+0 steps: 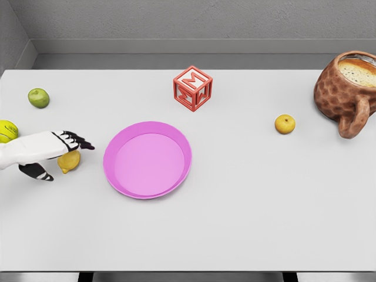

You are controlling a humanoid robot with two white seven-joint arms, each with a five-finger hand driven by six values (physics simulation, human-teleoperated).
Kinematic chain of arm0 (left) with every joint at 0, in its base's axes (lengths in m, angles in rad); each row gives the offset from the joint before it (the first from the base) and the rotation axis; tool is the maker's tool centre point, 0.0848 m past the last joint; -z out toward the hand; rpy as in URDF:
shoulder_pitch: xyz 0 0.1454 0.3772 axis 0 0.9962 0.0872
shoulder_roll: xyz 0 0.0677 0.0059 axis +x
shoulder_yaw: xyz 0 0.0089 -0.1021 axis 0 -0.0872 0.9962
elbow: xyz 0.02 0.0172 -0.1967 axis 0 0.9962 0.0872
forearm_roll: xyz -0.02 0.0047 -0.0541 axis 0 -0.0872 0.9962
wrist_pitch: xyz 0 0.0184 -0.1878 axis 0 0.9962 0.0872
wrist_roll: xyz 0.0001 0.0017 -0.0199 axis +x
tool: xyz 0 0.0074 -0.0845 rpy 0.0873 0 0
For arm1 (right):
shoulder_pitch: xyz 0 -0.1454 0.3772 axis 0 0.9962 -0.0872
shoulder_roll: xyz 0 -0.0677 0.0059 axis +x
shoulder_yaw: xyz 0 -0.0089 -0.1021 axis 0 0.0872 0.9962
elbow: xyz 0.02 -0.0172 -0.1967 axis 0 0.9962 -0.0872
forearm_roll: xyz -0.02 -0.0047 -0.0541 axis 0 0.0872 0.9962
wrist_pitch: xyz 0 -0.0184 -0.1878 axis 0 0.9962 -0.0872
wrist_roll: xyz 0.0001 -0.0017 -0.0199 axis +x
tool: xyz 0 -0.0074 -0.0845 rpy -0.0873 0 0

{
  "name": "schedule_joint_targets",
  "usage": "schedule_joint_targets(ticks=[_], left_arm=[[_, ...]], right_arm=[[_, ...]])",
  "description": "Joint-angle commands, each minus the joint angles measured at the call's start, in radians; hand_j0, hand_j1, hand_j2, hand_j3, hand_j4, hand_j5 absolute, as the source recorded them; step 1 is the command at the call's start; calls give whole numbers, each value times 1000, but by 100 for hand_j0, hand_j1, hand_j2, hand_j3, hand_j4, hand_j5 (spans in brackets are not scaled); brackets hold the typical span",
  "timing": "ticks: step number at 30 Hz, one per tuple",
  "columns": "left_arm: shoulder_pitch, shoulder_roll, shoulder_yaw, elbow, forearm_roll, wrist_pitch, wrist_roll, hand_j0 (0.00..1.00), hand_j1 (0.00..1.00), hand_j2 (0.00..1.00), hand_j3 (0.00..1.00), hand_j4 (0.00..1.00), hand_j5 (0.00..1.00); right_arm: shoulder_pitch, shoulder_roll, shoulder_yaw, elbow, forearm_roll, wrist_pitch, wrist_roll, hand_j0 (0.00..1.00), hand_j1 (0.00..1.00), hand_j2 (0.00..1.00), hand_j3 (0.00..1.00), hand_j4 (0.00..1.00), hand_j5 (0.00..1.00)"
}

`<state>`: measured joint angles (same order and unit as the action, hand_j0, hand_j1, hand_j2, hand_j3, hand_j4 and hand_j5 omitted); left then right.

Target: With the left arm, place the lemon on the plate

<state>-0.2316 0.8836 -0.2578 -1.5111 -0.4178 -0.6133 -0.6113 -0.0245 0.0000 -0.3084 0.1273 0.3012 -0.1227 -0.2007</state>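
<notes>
Yellow and small, the lemon (69, 161) lies on the white table (247, 223) near its left edge, just left of the pink plate (147, 160), with the left hand (54, 154) over it: fingers stretched above, thumb low beside it, not closed on it. A green apple (39, 97) and a tennis ball (7, 130) sit further back along that edge. A red block (192, 88) stands behind the plate, an orange fruit (285, 124) and a brown mug (348, 91) toward the far right corner.

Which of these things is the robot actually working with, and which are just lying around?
In use: lemon, pink plate, left hand over the lemon.

Lying about: green apple, tennis ball, red letter block, small orange fruit, brown mug.
</notes>
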Motion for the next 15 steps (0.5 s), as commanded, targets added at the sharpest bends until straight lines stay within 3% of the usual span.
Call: schedule_joint_targets(ticks=[1, 4, 6, 15], left_arm=[[0, -2, 0, 2, -1, 2, 0, 100, 100, 100, 100, 100, 100], [-3, 0, 0, 0, -21, 2, 0, 93, 93, 93, 93, 93, 93], [-5, 0, 0, 0, -21, 2, 0, 84, 84, 84, 84, 84, 84], [-2, 0, -3, -1, -35, 2, 0, 80, 80, 80, 80, 80, 80]], right_arm=[[0, 0, 0, 0, -1, 0, 0, 100, 100, 100, 100, 100, 100], [0, 0, 0, 0, -1, 0, 1, 100, 100, 100, 100, 100, 100], [0, 0, 0, 0, -1, 0, 1, 100, 100, 100, 100, 100, 100], [0, 0, 0, 0, -1, 0, 1, 100, 100, 100, 100, 100, 100]])
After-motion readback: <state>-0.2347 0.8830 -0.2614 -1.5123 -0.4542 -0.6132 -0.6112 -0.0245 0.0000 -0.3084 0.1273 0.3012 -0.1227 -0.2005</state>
